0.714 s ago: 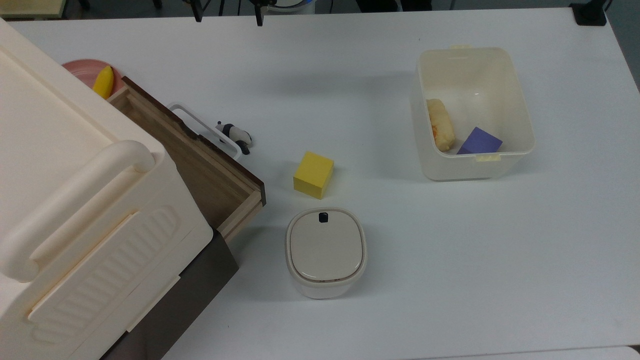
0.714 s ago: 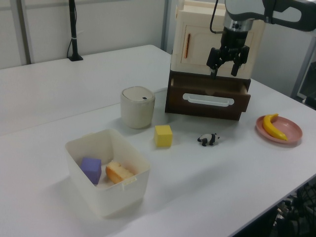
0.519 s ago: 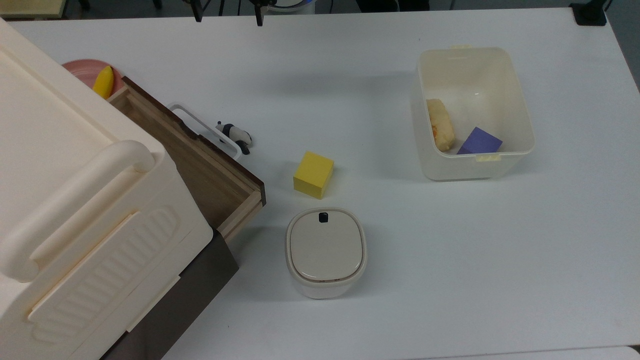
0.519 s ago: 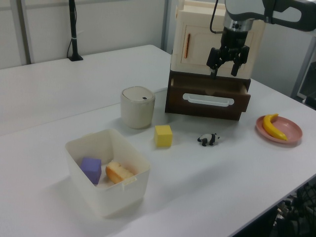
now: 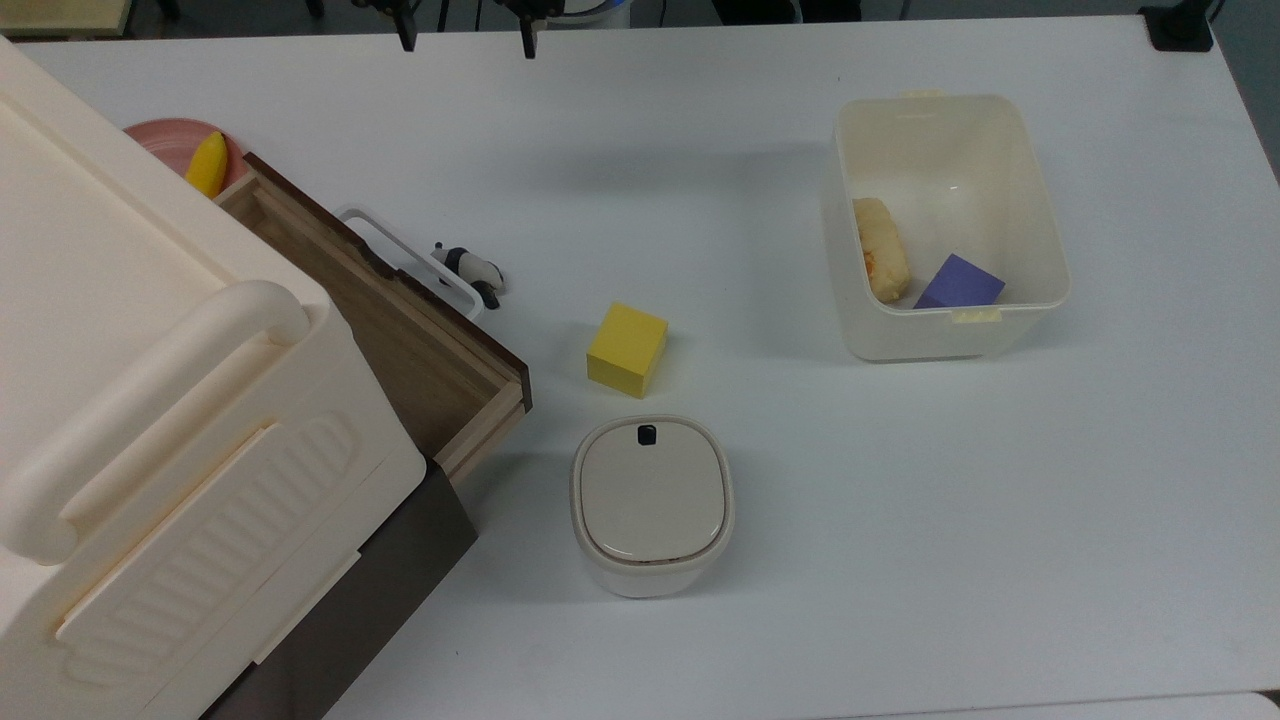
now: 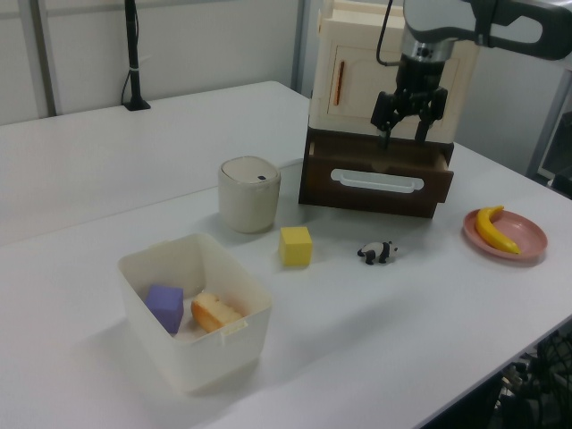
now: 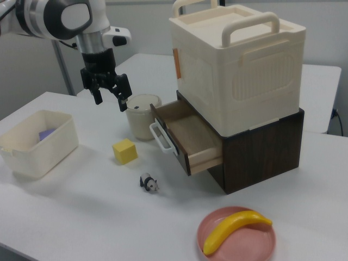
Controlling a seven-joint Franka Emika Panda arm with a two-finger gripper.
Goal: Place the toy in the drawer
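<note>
The toy, a tiny black-and-white panda (image 5: 468, 270) (image 6: 377, 252) (image 7: 148, 182), lies on the white table just in front of the drawer's white loop handle. The brown wooden drawer (image 5: 400, 330) (image 6: 375, 183) (image 7: 190, 133) stands pulled open with nothing inside, at the bottom of the big cream cabinet (image 5: 150, 400). My gripper (image 5: 466, 42) (image 6: 400, 132) (image 7: 111, 103) hangs open and holds nothing, well above the table. In the top view it sits at the upper edge, far beyond the panda.
A yellow block (image 5: 627, 349) and a lidded cream canister (image 5: 651, 503) sit near the drawer's corner. A cream open bin (image 5: 930, 335) at the top view's right holds a purple block and a bread-like piece. A pink plate (image 7: 250, 244) carries a banana.
The gripper has shifted slightly, its fingertips reaching a little further into the top view and drifting left in the left view. The panda, the drawer and everything else are unmoved.
</note>
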